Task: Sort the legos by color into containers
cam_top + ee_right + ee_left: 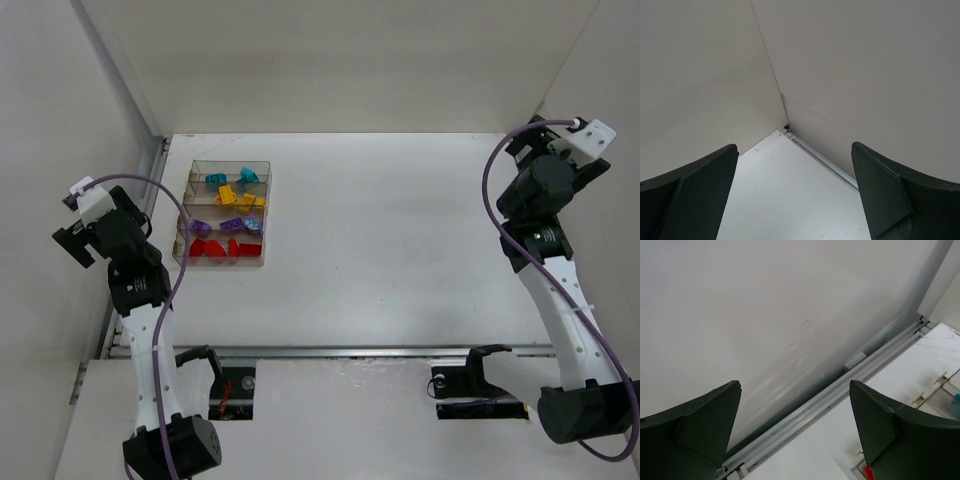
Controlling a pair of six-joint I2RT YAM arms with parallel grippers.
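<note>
The clear organizer box (268, 200) stands at the left of the table, its four compartments in a row. They hold teal legos (215, 178) farthest, then yellow (228, 193), purple (240, 224) and red (205, 247) nearest. I see no loose legos on the table. My left gripper (70, 245) is open and empty, raised left of the box and facing the left wall (794, 385). Slivers of a red lego (868, 473) and a teal one (956, 405) show at that view's right edge. My right gripper (530, 135) is open and empty, raised at the far right and facing the corner (794, 146).
White walls close in the table on the left, back and right. A metal rail (840, 390) runs along the left wall's foot. The far right corner (786, 129) lies ahead of the right gripper. The arm bases and cables sit at the near edge.
</note>
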